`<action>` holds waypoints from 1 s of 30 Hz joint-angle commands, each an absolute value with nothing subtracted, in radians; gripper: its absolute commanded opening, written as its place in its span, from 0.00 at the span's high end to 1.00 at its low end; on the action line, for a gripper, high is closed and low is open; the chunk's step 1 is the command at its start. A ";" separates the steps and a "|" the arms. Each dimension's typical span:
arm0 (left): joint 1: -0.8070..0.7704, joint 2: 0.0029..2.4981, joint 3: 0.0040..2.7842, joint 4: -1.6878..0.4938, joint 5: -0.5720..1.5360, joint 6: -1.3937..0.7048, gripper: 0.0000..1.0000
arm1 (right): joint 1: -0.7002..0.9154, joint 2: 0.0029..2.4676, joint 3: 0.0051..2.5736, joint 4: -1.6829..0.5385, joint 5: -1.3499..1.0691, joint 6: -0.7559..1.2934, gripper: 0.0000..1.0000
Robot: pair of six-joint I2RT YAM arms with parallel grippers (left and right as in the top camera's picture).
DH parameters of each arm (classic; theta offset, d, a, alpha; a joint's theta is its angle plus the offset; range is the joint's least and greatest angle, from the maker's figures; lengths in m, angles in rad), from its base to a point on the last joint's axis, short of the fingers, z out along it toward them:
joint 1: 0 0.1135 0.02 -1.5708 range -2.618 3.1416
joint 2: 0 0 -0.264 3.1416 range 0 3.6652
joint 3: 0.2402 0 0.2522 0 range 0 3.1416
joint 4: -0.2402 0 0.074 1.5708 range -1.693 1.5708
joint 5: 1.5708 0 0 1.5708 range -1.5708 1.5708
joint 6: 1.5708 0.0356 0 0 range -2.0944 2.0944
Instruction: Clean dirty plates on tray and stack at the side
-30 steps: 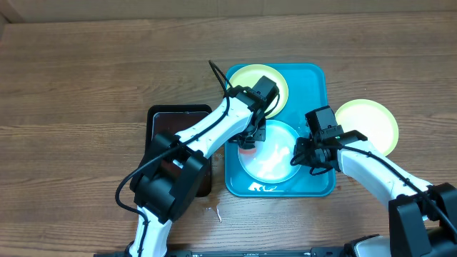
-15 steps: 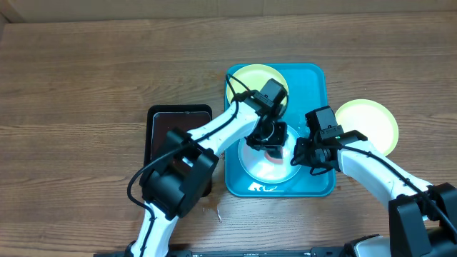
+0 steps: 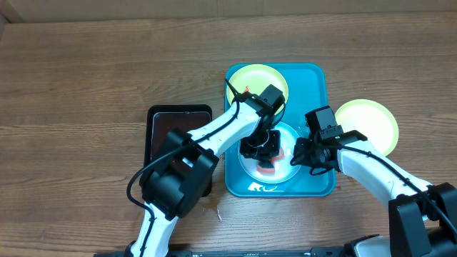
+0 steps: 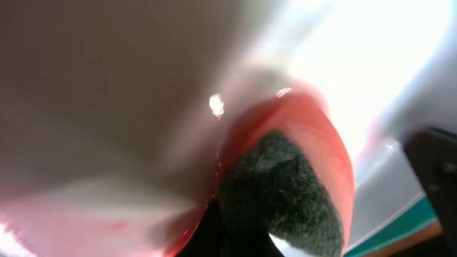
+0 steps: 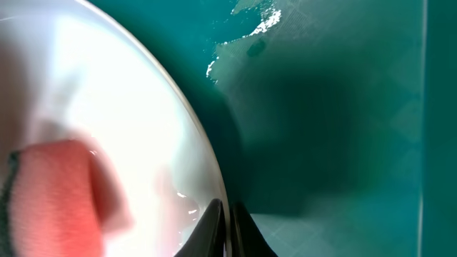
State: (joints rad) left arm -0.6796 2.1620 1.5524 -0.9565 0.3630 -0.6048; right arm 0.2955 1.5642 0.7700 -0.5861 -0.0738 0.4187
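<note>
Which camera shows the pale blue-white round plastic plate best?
Overhead: the plate shows nearly whole on the turquoise plastic tray. Left wrist shows a blur behind the red sponge; right wrist, one curved edge.

Centre-right in the overhead frame, the tray (image 3: 314,78) holds the upper plate (image 3: 246,77) at its top end and the lower plate (image 3: 280,171) below, with what looks like a sponge (image 3: 265,165) on it. The third plate (image 3: 371,121) lies on the table (image 3: 86,71) right of the tray, and a smaller tray (image 3: 161,121) lies left.
</note>
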 commanded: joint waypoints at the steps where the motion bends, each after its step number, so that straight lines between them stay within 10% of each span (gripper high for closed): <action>1: -0.612 2.183 1.541 -0.989 0.160 -0.679 0.96 | 0.294 1.568 0.751 -0.591 -0.028 0.420 0.96; 30: -0.637 2.183 1.637 -0.937 -0.116 -0.561 0.96 | 0.284 1.568 0.751 -0.562 -0.039 0.551 0.96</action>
